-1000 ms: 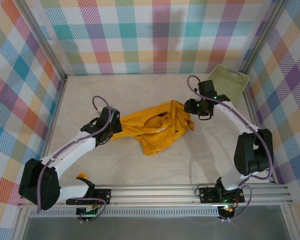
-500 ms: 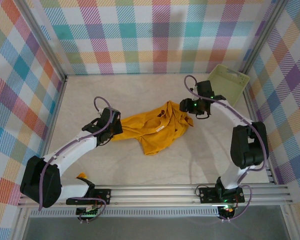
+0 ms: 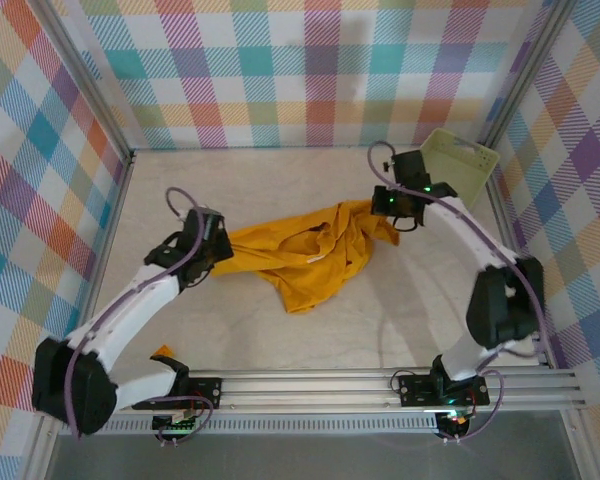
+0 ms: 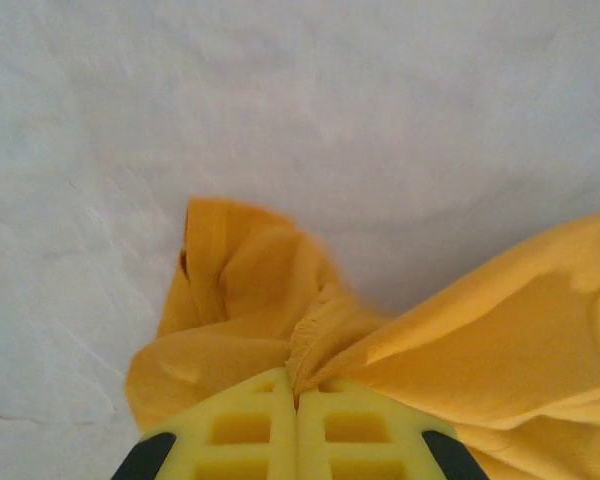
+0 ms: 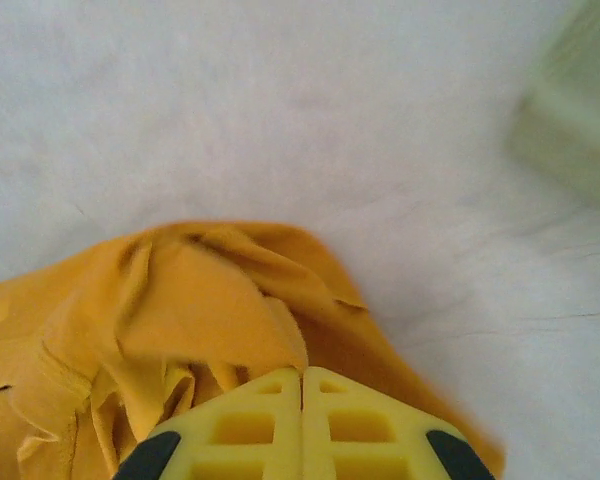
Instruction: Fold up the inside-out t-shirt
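Observation:
The inside-out t-shirt (image 3: 305, 255) lies crumpled and stretched sideways across the middle of the table, mustard-orange with a small white label near its centre. My left gripper (image 3: 215, 243) is shut on the shirt's left end; in the left wrist view its yellow fingers (image 4: 250, 425) pinch a fold of the t-shirt (image 4: 400, 330). My right gripper (image 3: 380, 205) is shut on the shirt's upper right corner; the right wrist view shows a fold of the t-shirt (image 5: 200, 310) caught between the closed fingertips (image 5: 355, 425).
A pale green plastic basket (image 3: 460, 165) stands tilted in the back right corner, close behind the right arm; it appears blurred as the basket (image 5: 575, 120) in the right wrist view. Checked walls enclose the table (image 3: 280, 180) on three sides.
The right gripper has closed on the shirt's right corner and pulled it up and right. The left gripper, still shut on the cloth, moved left and back, stretching the shirt wider.

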Tool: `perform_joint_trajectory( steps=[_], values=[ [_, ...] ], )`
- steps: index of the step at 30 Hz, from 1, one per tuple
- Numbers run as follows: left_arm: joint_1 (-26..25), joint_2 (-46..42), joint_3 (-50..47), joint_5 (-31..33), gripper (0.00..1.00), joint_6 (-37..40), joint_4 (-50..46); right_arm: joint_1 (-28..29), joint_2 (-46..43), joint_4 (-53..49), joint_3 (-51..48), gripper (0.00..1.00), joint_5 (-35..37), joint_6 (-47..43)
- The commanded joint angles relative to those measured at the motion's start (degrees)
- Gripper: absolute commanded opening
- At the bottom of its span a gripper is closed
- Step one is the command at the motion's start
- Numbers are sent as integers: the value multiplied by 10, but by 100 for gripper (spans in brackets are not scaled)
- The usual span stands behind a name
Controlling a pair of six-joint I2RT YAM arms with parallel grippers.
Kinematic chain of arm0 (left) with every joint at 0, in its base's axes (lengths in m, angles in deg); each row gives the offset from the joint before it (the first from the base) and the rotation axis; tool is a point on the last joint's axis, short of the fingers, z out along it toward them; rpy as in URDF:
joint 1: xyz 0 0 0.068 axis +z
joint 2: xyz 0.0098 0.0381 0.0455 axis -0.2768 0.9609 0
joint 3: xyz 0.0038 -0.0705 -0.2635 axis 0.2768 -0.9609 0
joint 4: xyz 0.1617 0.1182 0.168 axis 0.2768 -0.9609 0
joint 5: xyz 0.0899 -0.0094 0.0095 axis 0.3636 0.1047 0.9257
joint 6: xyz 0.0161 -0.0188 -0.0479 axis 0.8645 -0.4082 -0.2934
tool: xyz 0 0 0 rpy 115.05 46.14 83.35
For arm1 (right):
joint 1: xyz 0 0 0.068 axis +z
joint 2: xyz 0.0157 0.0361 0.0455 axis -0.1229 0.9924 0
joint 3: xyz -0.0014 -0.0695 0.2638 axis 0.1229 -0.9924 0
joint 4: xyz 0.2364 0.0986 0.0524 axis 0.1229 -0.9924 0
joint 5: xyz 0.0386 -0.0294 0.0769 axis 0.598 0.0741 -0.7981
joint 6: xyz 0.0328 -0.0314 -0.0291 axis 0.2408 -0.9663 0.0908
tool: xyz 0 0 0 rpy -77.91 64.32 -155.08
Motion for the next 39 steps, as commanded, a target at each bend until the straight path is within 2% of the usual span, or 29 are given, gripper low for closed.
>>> perform_joint_trajectory(
  steps=[1, 6, 10, 13, 20, 22, 25, 31, 34, 39],
  values=[
    [19, -96, 74, 34, 0, 10, -25, 0, -130, -26, 15, 0, 94, -5],
    [25, -168, 165, 79, 0, 27, -49, -1, -256, -51, 49, 0, 128, -14],
    [25, -190, 235, 73, 0, 42, -70, -2, -327, -55, 78, 0, 131, -24],
    [25, -212, 282, 39, 0, 49, -78, -1, -385, -58, 99, 0, 122, -27],
    [25, -247, 390, -113, 0, 62, -76, -1, -483, -69, 199, 0, 51, -26],
    [25, -243, 420, -145, 0, 67, -75, -1, -485, -75, 235, 0, 29, -28],
    [25, -232, 444, -151, 0, 73, -75, -2, -477, -72, 268, 0, 12, -34],
    [25, -143, 449, -67, 0, 104, -94, -2, -408, -57, 253, 0, 39, -45],
    [25, -70, 444, -13, 0, 114, -105, -2, -377, -29, 198, 0, 61, -47],
    [30, 65, 400, 47, 0, 132, -52, -2, -292, 36, 91, 0, 104, -50]
  ],
)
